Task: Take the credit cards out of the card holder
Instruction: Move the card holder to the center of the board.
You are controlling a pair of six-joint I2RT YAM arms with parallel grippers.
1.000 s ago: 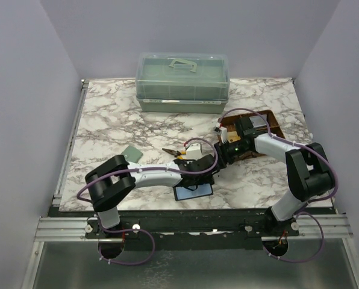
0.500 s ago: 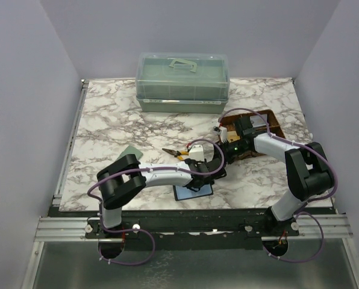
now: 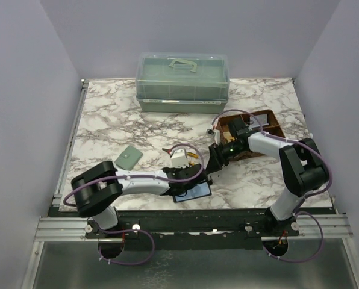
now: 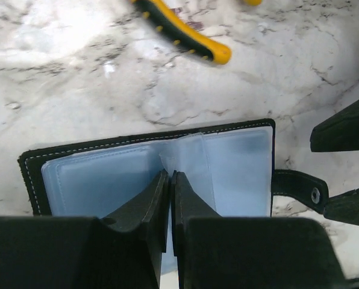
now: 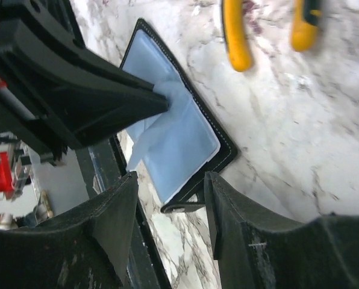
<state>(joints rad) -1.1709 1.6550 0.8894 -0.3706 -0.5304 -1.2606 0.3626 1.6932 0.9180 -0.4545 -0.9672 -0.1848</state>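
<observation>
The card holder [image 3: 194,192] lies open near the table's front edge, black with pale blue-grey inner leaves [image 4: 234,168]. My left gripper [image 4: 170,176] is shut on one thin blue leaf at the fold and holds it slightly raised. In the right wrist view its tip [image 5: 158,99] pinches that lifted leaf over the card holder [image 5: 185,144]. My right gripper [image 5: 170,180] stands open just right of the holder. The snap strap [image 5: 182,206] lies between its fingers [image 4: 348,126] without touching them. No credit cards show apart from the leaves.
Yellow-handled pliers [image 3: 185,154] lie just behind the holder. A sage-green wallet [image 3: 129,158] sits to the left. A green lidded box [image 3: 182,81] stands at the back. A wooden tray [image 3: 265,123] is at the right, beside the right arm.
My left gripper has closed from wide open onto the inner leaf. The left arm has drawn back to the left and its elbow has dropped. The right gripper has barely moved.
</observation>
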